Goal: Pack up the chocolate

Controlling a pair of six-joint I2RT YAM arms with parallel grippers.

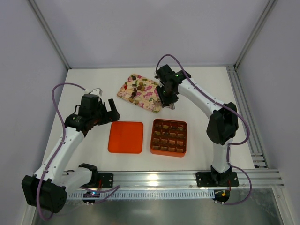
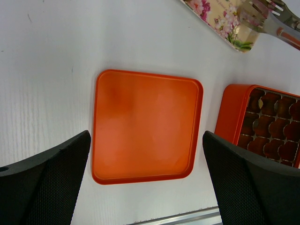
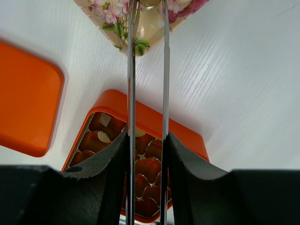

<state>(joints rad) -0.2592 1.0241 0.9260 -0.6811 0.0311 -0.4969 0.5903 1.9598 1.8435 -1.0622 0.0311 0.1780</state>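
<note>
Right gripper (image 3: 147, 140) pinching tongs (image 3: 165, 70), tips over tray (image 3: 110, 14) near corner. Chocolate (image 1: 136, 89): loose lumps on tray; more in box (image 1: 154, 149) at tray's 5 o'clock. Lid (image 1: 125, 137) at box's 9 o'clock, edges apart. Left gripper (image 2: 146, 140) spread wide above lid.

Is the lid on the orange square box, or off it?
Off. The flat orange square lid lies beside the orange gridded box, whose cells show uncovered.
</note>
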